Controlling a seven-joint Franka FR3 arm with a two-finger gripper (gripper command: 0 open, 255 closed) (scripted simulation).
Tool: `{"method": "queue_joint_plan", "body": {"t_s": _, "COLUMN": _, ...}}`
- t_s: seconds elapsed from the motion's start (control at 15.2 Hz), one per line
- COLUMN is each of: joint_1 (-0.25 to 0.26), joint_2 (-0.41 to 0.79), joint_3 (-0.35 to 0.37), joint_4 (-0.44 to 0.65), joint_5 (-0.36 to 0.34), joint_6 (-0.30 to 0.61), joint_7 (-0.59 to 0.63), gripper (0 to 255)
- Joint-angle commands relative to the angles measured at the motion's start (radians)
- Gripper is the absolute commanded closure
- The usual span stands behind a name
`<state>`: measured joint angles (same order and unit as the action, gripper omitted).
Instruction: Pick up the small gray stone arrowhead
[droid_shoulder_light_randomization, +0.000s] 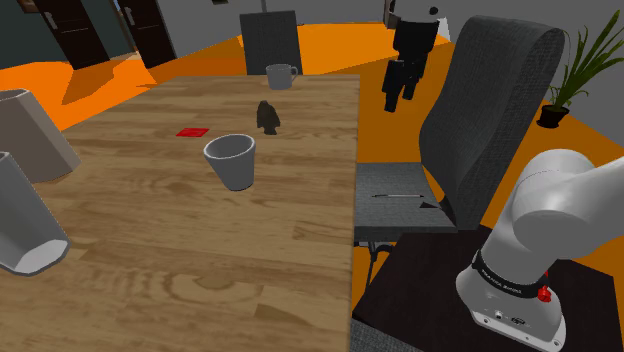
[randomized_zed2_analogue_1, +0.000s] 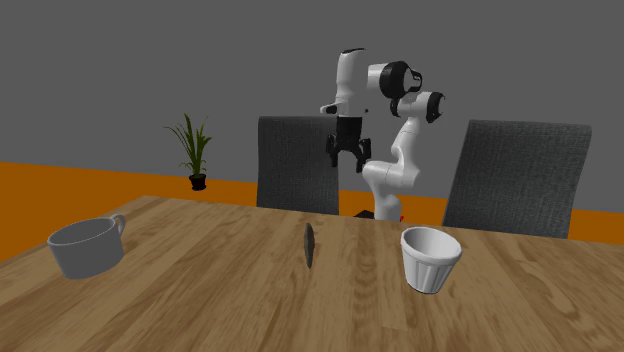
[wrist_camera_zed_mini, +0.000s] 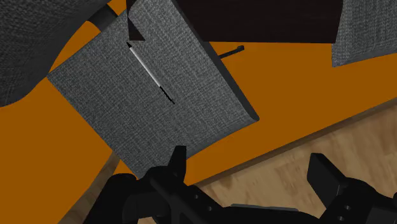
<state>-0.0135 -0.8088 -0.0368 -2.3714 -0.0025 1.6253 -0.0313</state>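
Note:
The small dark gray arrowhead stands on edge on the wooden table, toward its far end. In the second exterior view the arrowhead is a thin dark sliver between the mug and the cup. My black gripper hangs in the air off the table's side, beyond the nearer chair and well apart from the arrowhead. It is about level with the tops of the chair backs, gripper open. In the wrist view the gripper has its fingers wide apart with nothing between them, over a chair seat and orange floor.
A white ribbed cup sits near the arrowhead, a gray mug at the far end, a red flat piece beside them. Two large pale containers lie at the shoulder view's left. Gray chairs flank the table; a plant stands behind.

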Motion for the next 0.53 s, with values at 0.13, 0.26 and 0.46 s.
{"method": "queue_joint_plan", "body": {"t_s": 0.13, "joint_1": 0.016, "joint_2": 0.082, "joint_3": 0.0, "joint_4": 0.048, "joint_5": 0.001, "joint_6": 0.034, "joint_7": -0.025, "gripper": 0}}
{"method": "queue_joint_plan", "body": {"t_s": 0.26, "joint_1": 0.032, "joint_2": 0.162, "joint_3": 0.001, "joint_4": 0.1, "joint_5": 0.002, "joint_6": 0.062, "joint_7": -0.049, "gripper": 0}}
{"method": "queue_joint_plan", "body": {"t_s": 0.46, "joint_1": 0.054, "joint_2": 0.281, "joint_3": 0.003, "joint_4": 0.186, "joint_5": 0.005, "joint_6": 0.094, "joint_7": -0.085, "gripper": 0}}
